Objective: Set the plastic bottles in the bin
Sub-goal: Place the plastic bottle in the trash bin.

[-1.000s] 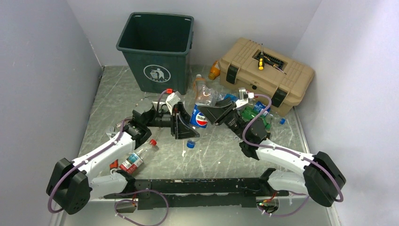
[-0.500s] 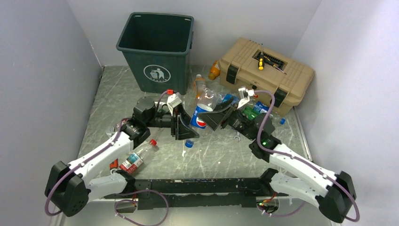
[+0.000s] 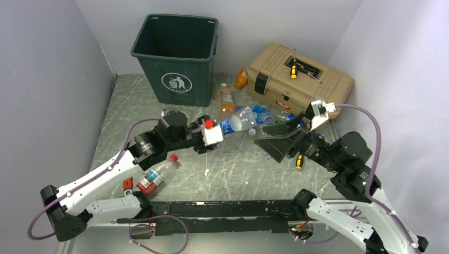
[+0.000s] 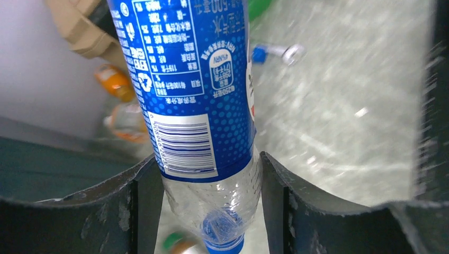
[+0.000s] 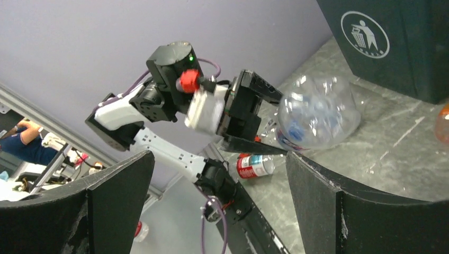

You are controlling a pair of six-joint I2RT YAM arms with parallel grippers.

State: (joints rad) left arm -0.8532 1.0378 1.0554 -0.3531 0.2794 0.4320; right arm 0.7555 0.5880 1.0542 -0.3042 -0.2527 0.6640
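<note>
Currently left gripper (image 4: 209,203) clamped on clear blue-labelled plastic bottle (image 4: 193,100) near its neck; right gripper (image 3: 279,138), to its right, fingers wide apart, apparently touching nothing.

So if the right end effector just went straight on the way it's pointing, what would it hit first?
Probably the blue-labelled bottle held by the left end effector: both sit straight ahead between the open fingers of the right end effector in its wrist view. Which comes first is hard to judge.
</note>
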